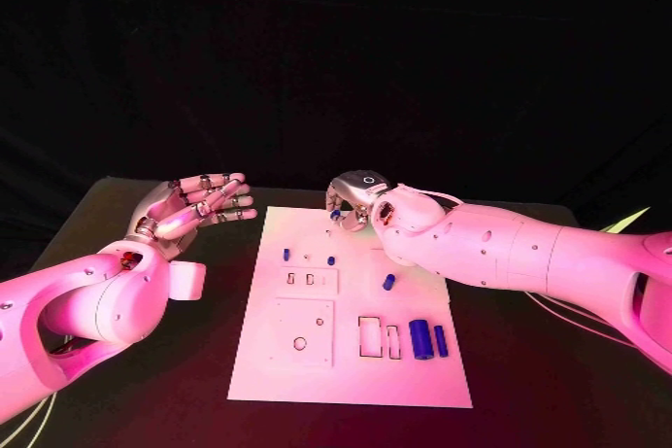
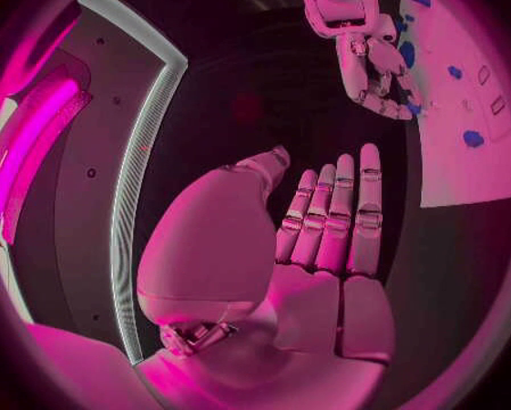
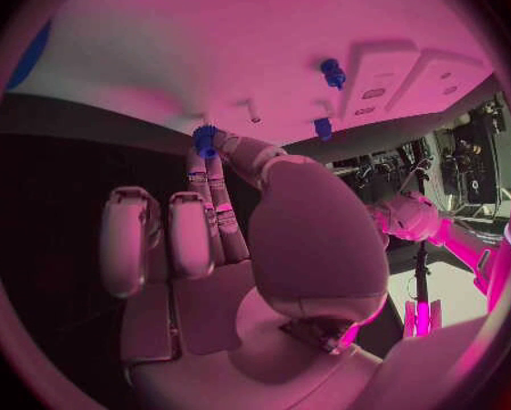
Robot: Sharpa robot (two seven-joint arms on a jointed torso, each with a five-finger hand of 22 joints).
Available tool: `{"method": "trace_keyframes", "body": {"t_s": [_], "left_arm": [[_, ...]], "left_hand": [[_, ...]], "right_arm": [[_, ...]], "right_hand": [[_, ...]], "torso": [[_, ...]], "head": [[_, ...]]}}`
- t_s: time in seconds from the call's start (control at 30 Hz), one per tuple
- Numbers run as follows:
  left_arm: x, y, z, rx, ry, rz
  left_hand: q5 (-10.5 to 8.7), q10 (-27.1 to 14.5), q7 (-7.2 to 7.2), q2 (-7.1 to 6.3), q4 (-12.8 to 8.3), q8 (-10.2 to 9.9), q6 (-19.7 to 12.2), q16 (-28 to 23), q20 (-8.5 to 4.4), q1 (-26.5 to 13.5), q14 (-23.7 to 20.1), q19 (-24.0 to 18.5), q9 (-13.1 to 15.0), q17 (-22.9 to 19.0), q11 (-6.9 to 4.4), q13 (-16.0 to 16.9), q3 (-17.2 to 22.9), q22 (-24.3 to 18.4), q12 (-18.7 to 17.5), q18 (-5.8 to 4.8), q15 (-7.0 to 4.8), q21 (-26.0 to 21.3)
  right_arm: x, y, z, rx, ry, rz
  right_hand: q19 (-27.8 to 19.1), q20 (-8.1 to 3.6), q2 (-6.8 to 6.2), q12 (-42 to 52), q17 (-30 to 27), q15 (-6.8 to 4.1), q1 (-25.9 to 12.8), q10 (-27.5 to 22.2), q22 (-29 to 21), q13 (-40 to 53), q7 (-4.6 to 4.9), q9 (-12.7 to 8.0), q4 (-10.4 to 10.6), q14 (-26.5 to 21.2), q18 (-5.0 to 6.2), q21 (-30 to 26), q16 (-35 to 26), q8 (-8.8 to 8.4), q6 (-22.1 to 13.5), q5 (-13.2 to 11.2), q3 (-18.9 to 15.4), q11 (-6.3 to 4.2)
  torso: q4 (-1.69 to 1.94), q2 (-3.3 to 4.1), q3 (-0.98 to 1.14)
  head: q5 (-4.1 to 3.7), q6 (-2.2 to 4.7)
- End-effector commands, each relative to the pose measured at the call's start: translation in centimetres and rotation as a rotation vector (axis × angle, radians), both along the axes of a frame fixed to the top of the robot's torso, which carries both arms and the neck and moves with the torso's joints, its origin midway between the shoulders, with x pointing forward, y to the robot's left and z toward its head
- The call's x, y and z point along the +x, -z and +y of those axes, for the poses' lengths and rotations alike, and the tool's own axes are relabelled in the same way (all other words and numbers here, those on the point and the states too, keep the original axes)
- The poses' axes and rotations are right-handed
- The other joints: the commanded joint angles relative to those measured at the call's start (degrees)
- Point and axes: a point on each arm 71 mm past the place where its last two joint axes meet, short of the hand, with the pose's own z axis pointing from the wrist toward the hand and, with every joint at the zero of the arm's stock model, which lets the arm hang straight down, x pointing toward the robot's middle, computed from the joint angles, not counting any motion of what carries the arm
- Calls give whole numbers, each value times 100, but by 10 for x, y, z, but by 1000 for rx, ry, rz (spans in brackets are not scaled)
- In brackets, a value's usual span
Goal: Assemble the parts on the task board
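So the black table (image 1: 560, 390) is the biggest thing here, matte and dark, with the task board (image 1: 351, 370) lying flat in the middle of it. The board is a smooth white rectangular plate with a few raised square blocks and rectangular cutouts in its surface.

The right arm (image 1: 546, 258) is glossy white plastic and reaches in over the far end of the board. The right hand (image 1: 361, 197) is silver metal, fingers curled down at the board's far edge, and in the right wrist view the fingertips (image 3: 215, 150) are pinching a small blue part (image 3: 204, 139) right against the board.

The left hand (image 1: 199, 207) hovers off the board's left side, well apart from it, palm up with straight fingers held side by side, holding nothing.

A white rounded block (image 1: 187, 280) sits on the table just beside the board's left edge.

The loose blue parts: a fat cylinder (image 1: 420, 339) and a thinner one (image 1: 440, 340) lie side by side near the board's right edge, next to the rectangular slots. A short piece (image 1: 389, 282) lies tilted mid-board, and two tiny pegs (image 1: 285, 255) stand upright further back.
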Motion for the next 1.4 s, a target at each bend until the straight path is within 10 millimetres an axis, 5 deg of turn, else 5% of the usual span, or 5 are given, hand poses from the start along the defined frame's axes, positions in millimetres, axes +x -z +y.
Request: {"method": "trace_keyframes", "body": {"t_s": [0.03, 1.07, 1.23, 1.3, 1.4], "left_arm": [[0, -2, -2, -2, 6, -6], [1, -2, -3, -2, 6, -6], [1, -2, -2, -1, 6, -6], [1, -2, -2, -1, 5, -6], [1, -2, -1, 0, 3, -5]], "left_hand": [[87, -12, 139, -33, -83, -24, 22, 79, -15, -83, -9, 163, 84, 95, -13, 78, 71, 85, -48, 102, -13, 78], [87, -12, 139, -33, -83, -24, 22, 79, -15, -83, -9, 163, 84, 95, -13, 78, 71, 85, -48, 102, -13, 78], [87, -12, 139, -33, -83, -24, 22, 79, -15, -83, -9, 163, 84, 95, -13, 78, 71, 85, -48, 102, -13, 78], [87, -12, 139, -33, -83, -24, 22, 79, -15, -83, -9, 163, 84, 95, -13, 78, 71, 85, -48, 102, -13, 78], [87, -12, 139, -33, -83, -24, 22, 79, -15, -83, -9, 163, 84, 95, -13, 78, 71, 85, -48, 102, -13, 78]], "right_arm": [[-1, 0, 3, 1, -10, 1], [4, 8, 3, -24, 10, 36], [3, 7, 3, -13, 2, 25], [3, 7, 3, -8, -4, 21], [1, 6, 1, 3, -15, 13]], "right_hand": [[192, -11, 206, 108, 64, -26, 160, 422, 359, 267, 14, 72, -133, 213, -187, 111, 80, 125, 33, 69, 289, -129], [175, 1, 186, 46, 33, -4, 83, 333, 358, 272, 27, 105, -151, 205, -184, 105, 76, 92, -59, 72, 284, -104], [-103, 120, -98, 19, -332, 153, -220, -380, -147, 103, 172, 78, -76, 93, -68, -362, -122, -145, -495, 72, 235, 79], [-417, 180, -232, 33, -671, 189, -296, -820, -768, -18, 173, 23, -28, -6, 83, -954, -322, -362, -860, 73, 20, 121], [-777, 283, 138, 135, -1407, 287, 572, -1690, -1918, -260, 23, -50, 523, -188, 287, -2170, -826, -621, -1190, 172, -2341, 280]], "torso": [[2, -2, -2], [7, 10, -8], [7, 11, -9], [7, 11, -7], [7, 10, -5]], "head": [[5, -2], [1, -7], [2, -2], [9, 3], [12, 7]]}}
